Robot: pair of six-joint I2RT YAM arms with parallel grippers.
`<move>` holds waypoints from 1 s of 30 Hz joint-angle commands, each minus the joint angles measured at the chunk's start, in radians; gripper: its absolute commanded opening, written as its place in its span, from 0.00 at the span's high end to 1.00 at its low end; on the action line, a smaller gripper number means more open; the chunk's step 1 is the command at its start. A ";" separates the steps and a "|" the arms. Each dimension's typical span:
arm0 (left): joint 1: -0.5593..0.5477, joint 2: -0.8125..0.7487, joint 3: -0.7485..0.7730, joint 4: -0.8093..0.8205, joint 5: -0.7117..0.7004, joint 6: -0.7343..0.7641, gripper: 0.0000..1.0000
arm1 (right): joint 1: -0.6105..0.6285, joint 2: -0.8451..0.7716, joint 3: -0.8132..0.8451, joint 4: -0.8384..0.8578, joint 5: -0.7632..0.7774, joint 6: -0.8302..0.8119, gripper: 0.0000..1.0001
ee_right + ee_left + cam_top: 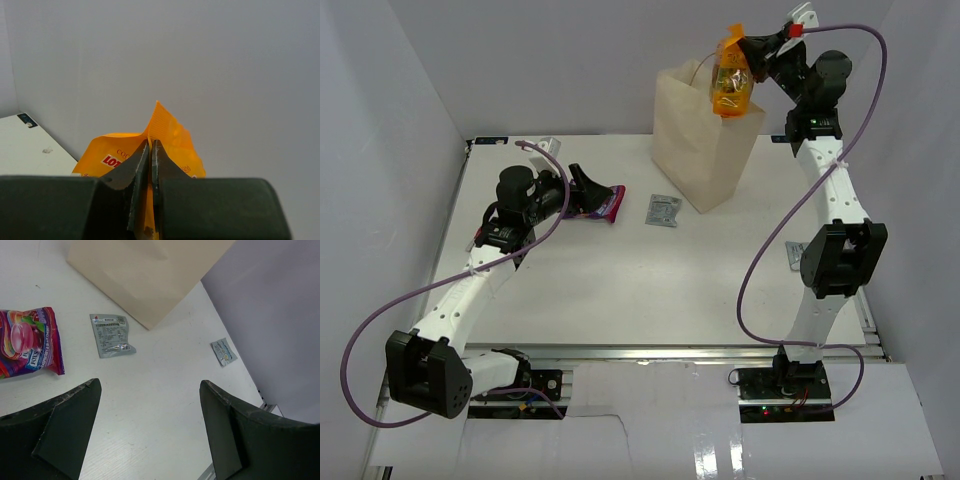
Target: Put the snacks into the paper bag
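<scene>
Work is split between 2 arms. The left fingers (586, 190) hang high over the table (620, 290), spread wide and holding nothing, a stance that suits lining up a pick. The purple packet (604, 205) lies flat below them; in the wrist view it is outside the gap, not between them. Right of it the silver sachet (662, 210) lies flat on its own, near the foot of the paper bag (695, 150). The bag stands upright toward the far side, mouth facing up so packets can be dropped in. Above its right-hand corner the orange packet (731, 85) dangles by its top seam from the right fingers (752, 47), which are pinched together on it. Gripping that edge probably lets it hang straight and slip in narrow end first. Whether its lower end is already past the rim I cannot tell. A small pale sachet (223, 352) lies far right, near the table edge. Walls (410, 100) close the table on 3 sides, so the right arm works near the back corner with little room behind. The stretch between the purple packet and the bag holds only the silver sachet.
</scene>
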 commanded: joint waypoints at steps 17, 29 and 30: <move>0.007 -0.019 -0.020 0.016 0.014 -0.001 0.10 | -0.014 -0.133 0.103 0.174 0.007 0.106 0.92; 0.007 -0.020 -0.024 0.022 0.020 -0.002 0.10 | -0.041 -0.164 0.117 0.181 0.016 0.109 0.92; 0.007 -0.022 -0.024 0.021 0.020 -0.002 0.10 | -0.041 -0.164 0.115 0.181 0.016 0.106 0.92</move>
